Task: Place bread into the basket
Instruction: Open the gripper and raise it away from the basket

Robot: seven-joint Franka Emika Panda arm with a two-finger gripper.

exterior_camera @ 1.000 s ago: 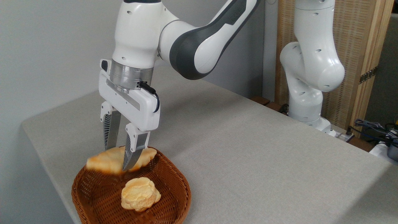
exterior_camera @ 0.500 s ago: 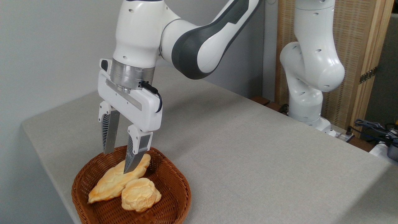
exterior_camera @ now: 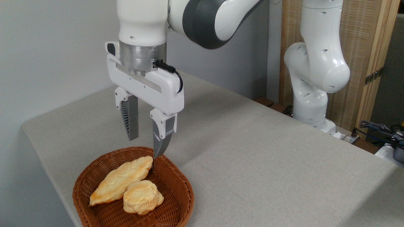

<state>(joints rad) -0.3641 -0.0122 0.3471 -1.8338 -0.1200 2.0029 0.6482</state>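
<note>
The gripper [exterior_camera: 145,148] is hanging above the far rim of the basket [exterior_camera: 176,201] with its fingers spread apart and holding nothing. The bread [exterior_camera: 121,179] is lying flat inside the basket, slanting from the far rim toward the near left, touching a round bun [exterior_camera: 142,197] resting beside it

My arm reaches in from the upper right, wrist pointing straight down. My gripper [exterior_camera: 145,148] hangs just above the basket [exterior_camera: 176,201], fingers [exterior_camera: 131,121] spread apart, holding nothing.
</note>
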